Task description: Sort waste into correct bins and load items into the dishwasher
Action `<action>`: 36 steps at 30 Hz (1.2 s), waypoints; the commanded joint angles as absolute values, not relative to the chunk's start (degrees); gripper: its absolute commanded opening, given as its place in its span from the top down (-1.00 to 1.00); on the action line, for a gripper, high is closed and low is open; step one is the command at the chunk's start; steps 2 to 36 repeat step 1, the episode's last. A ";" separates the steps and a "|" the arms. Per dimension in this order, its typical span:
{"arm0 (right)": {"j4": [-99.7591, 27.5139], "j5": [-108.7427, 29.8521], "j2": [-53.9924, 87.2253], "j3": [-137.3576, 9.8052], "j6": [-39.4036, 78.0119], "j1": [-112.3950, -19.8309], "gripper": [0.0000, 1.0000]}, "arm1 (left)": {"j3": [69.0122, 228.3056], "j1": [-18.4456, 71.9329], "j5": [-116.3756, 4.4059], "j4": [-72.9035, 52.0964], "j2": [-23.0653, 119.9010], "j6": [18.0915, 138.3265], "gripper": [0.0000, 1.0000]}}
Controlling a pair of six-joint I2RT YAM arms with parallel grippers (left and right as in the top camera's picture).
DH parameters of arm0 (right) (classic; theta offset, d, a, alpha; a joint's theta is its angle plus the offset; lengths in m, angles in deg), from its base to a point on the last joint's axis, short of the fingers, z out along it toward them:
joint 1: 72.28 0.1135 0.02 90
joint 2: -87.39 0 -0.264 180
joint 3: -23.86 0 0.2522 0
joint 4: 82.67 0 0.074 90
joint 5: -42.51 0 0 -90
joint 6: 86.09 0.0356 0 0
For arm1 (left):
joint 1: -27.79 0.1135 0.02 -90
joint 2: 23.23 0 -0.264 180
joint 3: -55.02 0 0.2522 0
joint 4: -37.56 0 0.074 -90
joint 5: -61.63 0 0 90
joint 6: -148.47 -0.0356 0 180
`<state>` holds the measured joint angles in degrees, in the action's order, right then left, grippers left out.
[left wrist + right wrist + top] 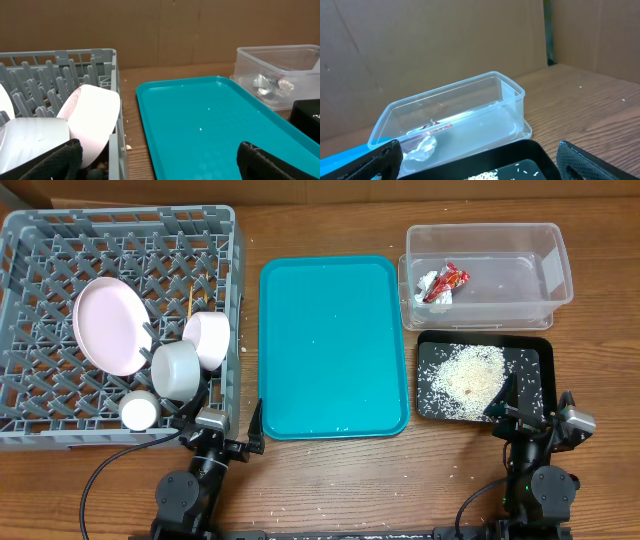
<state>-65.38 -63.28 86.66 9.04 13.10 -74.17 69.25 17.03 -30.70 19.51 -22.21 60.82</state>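
The sorting and loading step is judged finished: the pink plate [108,325], two bowls [207,338] and a cup [140,410] are stood in the dish rack [30,240]. The wrapper [444,283] is lodged in the clear bin [555,255], and rice [465,378] is spread in the black tray [535,355] beside the bare teal tray [330,340]. The left tool [225,425] and right tool [533,415] are released, fingers spread wide, at the near edge of the counter [330,480]; the next move is judged to require only a check for stray items.

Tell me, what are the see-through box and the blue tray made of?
The see-through box looks like thin clear plastic: wrappers show through its walls. The blue tray seems hard plastic, smooth and slightly glossy, with a moulded raised rim.
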 commanded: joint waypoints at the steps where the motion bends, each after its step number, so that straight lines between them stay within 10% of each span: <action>1: -65.71 -63.30 87.23 9.65 13.05 -74.54 -1.00 | 69.10 17.38 -30.28 19.38 -22.52 60.14 -1.00; 36: -65.71 -63.30 87.23 9.65 13.05 -74.54 -1.00 | 69.10 17.38 -30.28 19.38 -22.52 60.14 -1.00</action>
